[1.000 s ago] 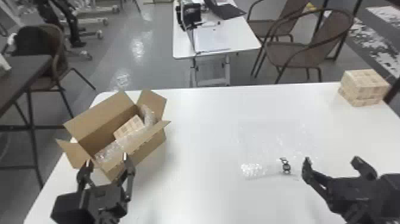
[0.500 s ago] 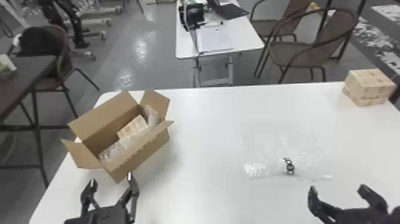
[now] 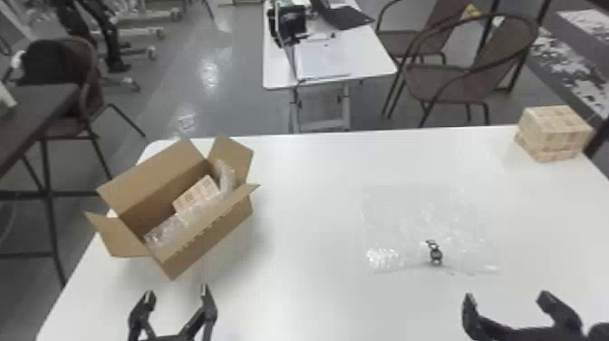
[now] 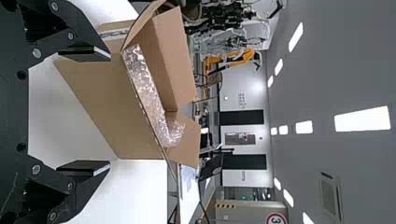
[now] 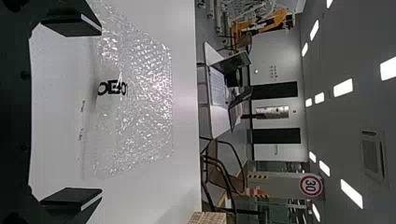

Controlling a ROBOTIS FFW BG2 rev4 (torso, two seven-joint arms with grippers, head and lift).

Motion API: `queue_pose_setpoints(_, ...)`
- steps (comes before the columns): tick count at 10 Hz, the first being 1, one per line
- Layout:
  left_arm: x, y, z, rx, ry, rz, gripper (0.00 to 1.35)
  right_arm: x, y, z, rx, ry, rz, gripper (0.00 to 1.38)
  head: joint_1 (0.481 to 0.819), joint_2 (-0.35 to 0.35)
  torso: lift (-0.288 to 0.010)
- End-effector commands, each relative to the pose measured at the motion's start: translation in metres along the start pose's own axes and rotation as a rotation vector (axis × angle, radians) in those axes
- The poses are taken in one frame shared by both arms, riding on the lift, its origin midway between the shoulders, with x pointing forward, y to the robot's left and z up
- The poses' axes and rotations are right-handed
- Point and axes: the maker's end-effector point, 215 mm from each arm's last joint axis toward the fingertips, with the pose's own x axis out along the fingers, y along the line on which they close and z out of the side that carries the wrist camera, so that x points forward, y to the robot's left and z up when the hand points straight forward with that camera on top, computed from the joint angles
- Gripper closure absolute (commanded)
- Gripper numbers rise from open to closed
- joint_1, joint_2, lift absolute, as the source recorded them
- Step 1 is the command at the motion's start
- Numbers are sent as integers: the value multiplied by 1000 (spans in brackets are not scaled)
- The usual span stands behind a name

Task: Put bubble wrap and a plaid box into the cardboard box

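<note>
Left claw (image 3: 177, 292) and right claw (image 3: 506, 296) drawn back, both spread, empty, bubble wrap (image 3: 403, 226) just beyond the latter

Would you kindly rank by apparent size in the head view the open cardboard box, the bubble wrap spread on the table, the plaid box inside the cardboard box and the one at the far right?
1. Cardboard box
2. Spread bubble wrap
3. Far-right plaid box
4. Inside plaid box, partly hidden, so ranked by its visible part

High head view looks down toward twelve o'clock. Wrist views, lower, closer, face twelve; left shares eleven-o'clock box (image 3: 217, 238), right one-o'clock wrap (image 3: 457, 226).
</note>
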Motion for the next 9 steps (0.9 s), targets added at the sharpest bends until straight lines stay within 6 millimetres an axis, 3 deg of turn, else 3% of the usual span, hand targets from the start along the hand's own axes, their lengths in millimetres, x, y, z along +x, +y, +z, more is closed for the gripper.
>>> queue_pose_setpoints(1, -1, 0, -1, -5, 3, 6, 447, 0, 0, -1, 1, 2, -2, 84, 695, 109, -109)
queue_pose_setpoints(9, -1, 1, 2, 1, -11, 7, 447, 1, 0, 1, 0, -3, -3, 84, 695, 109, -109)
